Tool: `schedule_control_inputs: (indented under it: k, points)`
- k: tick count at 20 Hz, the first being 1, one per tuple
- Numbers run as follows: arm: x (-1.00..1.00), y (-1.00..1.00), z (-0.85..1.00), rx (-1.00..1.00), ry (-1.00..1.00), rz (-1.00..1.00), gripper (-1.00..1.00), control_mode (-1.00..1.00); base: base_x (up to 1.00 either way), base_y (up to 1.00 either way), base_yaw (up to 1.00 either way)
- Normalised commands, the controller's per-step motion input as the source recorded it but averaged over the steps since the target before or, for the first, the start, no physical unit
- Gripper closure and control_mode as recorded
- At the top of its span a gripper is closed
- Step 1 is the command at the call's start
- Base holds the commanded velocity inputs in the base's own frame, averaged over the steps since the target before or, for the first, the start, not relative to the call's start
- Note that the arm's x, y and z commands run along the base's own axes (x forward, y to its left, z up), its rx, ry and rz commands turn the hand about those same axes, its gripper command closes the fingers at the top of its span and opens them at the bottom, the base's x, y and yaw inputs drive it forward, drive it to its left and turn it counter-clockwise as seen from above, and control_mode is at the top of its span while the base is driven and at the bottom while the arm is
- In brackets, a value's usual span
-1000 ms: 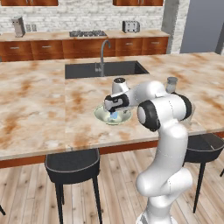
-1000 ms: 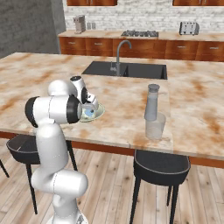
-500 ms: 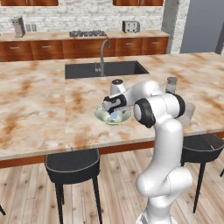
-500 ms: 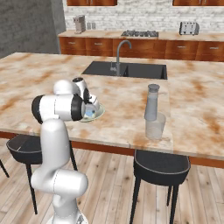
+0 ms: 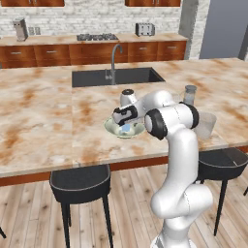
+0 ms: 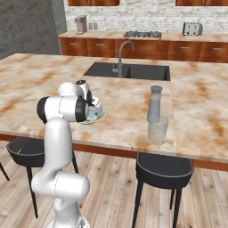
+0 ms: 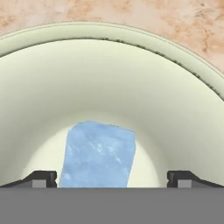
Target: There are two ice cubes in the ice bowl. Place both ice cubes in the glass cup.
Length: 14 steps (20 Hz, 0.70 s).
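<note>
With the gripper [image 7: 112, 178] spread wide inside the bowl [image 7: 183, 109], it should sink straight until both fingertips [image 7: 41, 178] flank the ice cube [image 7: 98, 154], then squeeze gently.

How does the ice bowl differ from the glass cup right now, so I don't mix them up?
The ice bowl is opaque pale greenish-white, shallow and wide; the glass cup is see-through and taller than it is wide. The bowl holds a pale-blue ice cube, with the open pincer over it; the cup looks empty. Both stand on the marble counter.
</note>
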Motion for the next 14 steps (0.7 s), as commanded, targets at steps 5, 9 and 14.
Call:
schedule_control_inputs:
  k: [5, 9, 14]
  points:
    - [0.16, 0.02, -0.09, 0.00, 0.00, -0.01, -1.00, -1.00, 0.00, 0.00, 0.00]
    - [-0.07, 0.04, -0.07, 0.00, 0.00, 0.00, -1.00, -1.00, 0.00, 0.00, 0.00]
    - [-0.07, 0.00, -0.19, 0.00, 0.00, -0.01, -1.00, -1.00, 0.00, 0.00, 0.00]
